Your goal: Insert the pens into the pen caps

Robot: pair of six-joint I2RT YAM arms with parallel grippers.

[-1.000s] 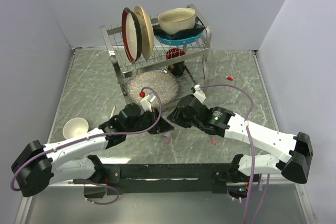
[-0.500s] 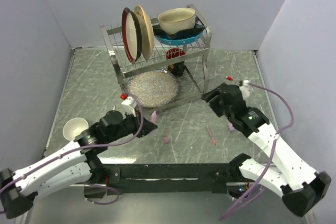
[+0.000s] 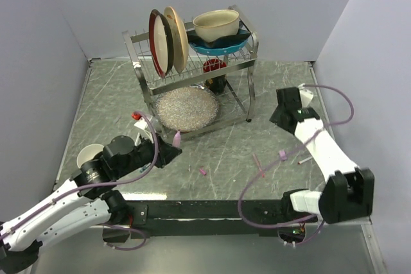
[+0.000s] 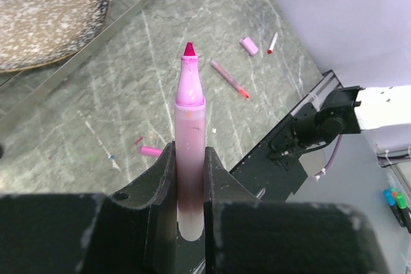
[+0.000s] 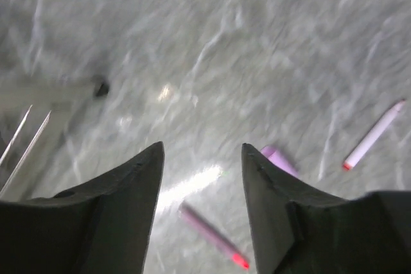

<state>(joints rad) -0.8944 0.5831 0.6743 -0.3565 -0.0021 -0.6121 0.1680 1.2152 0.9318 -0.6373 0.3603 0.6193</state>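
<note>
My left gripper (image 3: 173, 151) is shut on a pink pen (image 3: 177, 138). In the left wrist view the pen (image 4: 190, 120) stands upright between my fingers, its uncapped magenta tip pointing away. My right gripper (image 3: 277, 117) is open and empty, held above the table at the right. Its view is blurred and shows a pink pen with a red tip (image 5: 212, 235), a lilac cap (image 5: 277, 158) and a whitish red-tipped pen (image 5: 372, 136) on the table below. From above, these are the pen (image 3: 258, 165), the cap (image 3: 281, 154) and the whitish pen (image 3: 302, 160). A small pink cap (image 3: 202, 172) lies near the front middle.
A metal dish rack (image 3: 247, 62) holding plates and bowls stands at the back middle, with a speckled plate (image 3: 187, 107) under it. A white bowl (image 3: 92, 156) sits at the left beside my left arm. Grey walls close in both sides.
The two grippers were close together at the middle. My left gripper has drawn back to the left with the pink pen. My right gripper has swung away to the far right, open.
</note>
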